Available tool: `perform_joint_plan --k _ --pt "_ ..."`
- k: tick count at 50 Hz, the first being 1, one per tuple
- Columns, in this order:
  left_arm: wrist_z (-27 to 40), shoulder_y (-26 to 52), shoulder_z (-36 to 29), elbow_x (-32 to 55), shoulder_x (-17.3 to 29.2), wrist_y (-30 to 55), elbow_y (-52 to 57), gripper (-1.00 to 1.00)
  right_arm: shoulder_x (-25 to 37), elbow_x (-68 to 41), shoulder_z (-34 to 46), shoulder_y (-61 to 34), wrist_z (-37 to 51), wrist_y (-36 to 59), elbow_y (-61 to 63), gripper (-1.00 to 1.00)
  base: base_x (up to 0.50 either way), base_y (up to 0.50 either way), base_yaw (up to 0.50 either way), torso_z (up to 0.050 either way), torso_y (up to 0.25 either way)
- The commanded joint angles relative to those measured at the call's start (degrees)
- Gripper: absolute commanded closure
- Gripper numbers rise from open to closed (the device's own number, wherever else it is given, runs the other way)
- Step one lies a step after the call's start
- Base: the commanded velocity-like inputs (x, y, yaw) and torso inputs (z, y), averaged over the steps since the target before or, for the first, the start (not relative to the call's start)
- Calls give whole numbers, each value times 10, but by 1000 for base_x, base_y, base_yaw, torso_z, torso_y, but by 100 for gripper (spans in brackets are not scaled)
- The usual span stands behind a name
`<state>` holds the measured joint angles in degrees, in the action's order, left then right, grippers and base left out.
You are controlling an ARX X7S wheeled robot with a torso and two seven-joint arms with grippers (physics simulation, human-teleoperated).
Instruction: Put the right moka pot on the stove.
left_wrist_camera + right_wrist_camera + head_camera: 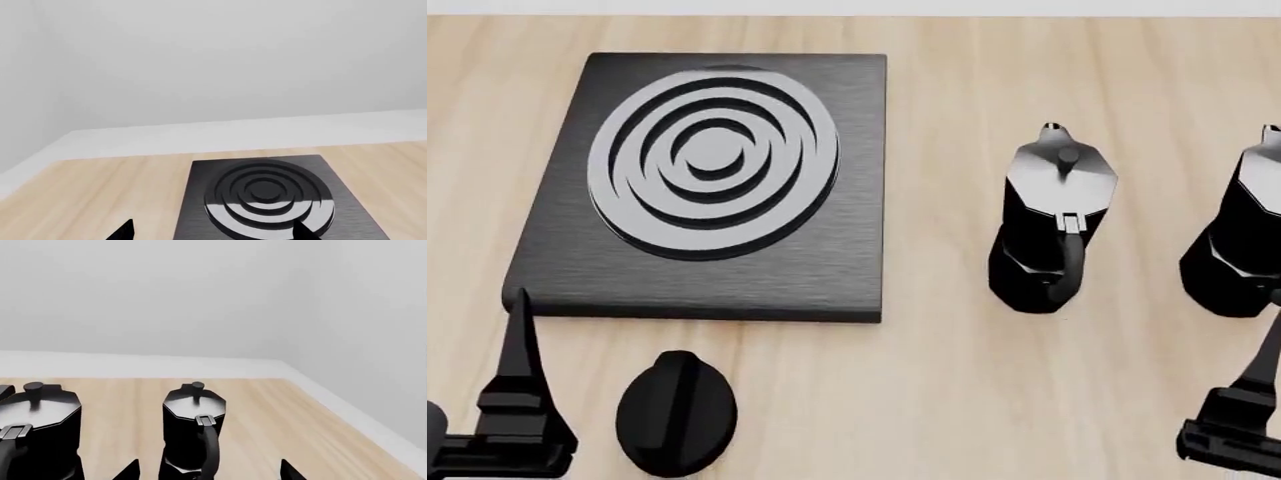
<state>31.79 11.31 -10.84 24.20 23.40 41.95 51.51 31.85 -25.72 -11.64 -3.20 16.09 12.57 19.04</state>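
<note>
Two like black moka pots stand on the wooden table to the right of the stove (827,250). The right moka pot (1238,240) is cut by the head view's right edge. In the right wrist view this pot (193,420) stands upright just beyond my open right gripper (208,472), its handle turned towards the gripper and in line with the gap between the fingertips. The stove (200,200) with its grey ring burner (267,195) lies ahead of my open left gripper (213,232), which holds nothing. Both grippers, left (510,400) and right (1252,400), hang near the table's front.
The other moka pot (1052,225) stands between the stove and the right pot; in the right wrist view it (40,425) is beside the right pot. A round black knob (677,410) lies in front of the stove. The table's right edge (360,415) and a white wall lie beyond.
</note>
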Motion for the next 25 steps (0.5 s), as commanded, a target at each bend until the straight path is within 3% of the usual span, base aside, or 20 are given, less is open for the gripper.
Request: perform_joint_plan --k 1,16,25 --pt "5 -1 0 0 2 -2 0 -100 6 -4 13 -38 -7 15 -36 -100 0 0 0 0 0" --pt "8 0 0 5 3 -4 -2 -100 27 -28 27 -104 -6 83 -57 -100 0 0 0 0 0" --pt "12 4 0 10 4 2 0 -100 18 -14 40 -119 -16 61 -103 -100 0 0 0 0 0"
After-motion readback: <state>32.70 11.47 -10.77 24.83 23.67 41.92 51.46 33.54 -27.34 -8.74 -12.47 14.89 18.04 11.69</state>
